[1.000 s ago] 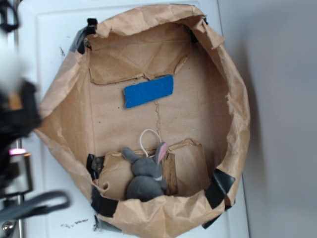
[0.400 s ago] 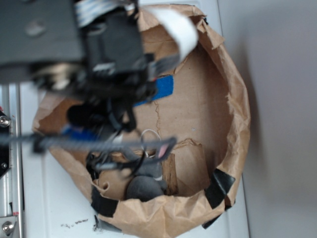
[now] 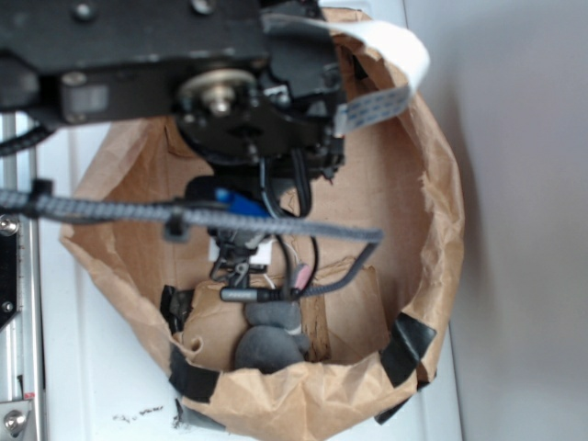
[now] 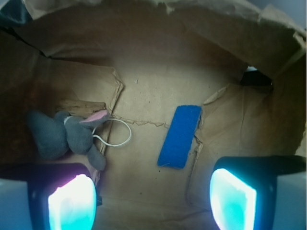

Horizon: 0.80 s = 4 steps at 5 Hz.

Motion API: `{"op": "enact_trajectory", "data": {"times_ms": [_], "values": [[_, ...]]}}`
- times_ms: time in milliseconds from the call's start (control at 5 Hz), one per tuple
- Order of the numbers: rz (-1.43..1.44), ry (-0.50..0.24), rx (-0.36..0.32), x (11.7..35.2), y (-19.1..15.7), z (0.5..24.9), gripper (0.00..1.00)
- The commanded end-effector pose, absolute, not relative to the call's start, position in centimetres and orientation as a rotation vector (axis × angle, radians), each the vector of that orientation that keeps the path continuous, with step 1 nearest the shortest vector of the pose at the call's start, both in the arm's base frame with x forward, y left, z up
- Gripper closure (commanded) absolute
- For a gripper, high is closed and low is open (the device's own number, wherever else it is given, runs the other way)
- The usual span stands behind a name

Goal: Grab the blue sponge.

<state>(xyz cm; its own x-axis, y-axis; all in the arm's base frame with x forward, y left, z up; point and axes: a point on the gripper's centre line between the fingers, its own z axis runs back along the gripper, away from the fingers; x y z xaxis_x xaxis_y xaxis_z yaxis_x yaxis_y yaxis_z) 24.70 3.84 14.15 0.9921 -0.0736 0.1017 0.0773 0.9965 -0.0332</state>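
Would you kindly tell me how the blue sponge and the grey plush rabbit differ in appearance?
The blue sponge is a thin, flat, bright blue rectangle; the grey plush rabbit is rounded, lumpy and grey with a pink-lined ear. The rabbit carries a white cord loop; the sponge has none. Both lie on the brown paper floor, apart and ungrasped.

Crumpled brown paper tub (image 3: 432, 266) on a white table (image 3: 110, 386)

On its creased floor lie the flat blue rectangular sponge (image 4: 180, 136) and, well apart, a grey plush rabbit (image 4: 64, 136).

Grey plush rabbit (image 4: 64, 136) on crumpled brown paper (image 4: 158, 72).
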Motion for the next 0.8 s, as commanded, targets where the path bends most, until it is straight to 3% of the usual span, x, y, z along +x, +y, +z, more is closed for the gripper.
{"op": "enact_trajectory", "data": {"times_ms": [0,200,600], "values": [[-0.06,-0.175,-0.018,25.6,4.5,16.1,0.0],[-0.011,-0.187,-0.054,25.7,5.8,14.6,0.0],[-0.059,-0.184,-0.045,26.4,6.3,11.9,0.0]]}}
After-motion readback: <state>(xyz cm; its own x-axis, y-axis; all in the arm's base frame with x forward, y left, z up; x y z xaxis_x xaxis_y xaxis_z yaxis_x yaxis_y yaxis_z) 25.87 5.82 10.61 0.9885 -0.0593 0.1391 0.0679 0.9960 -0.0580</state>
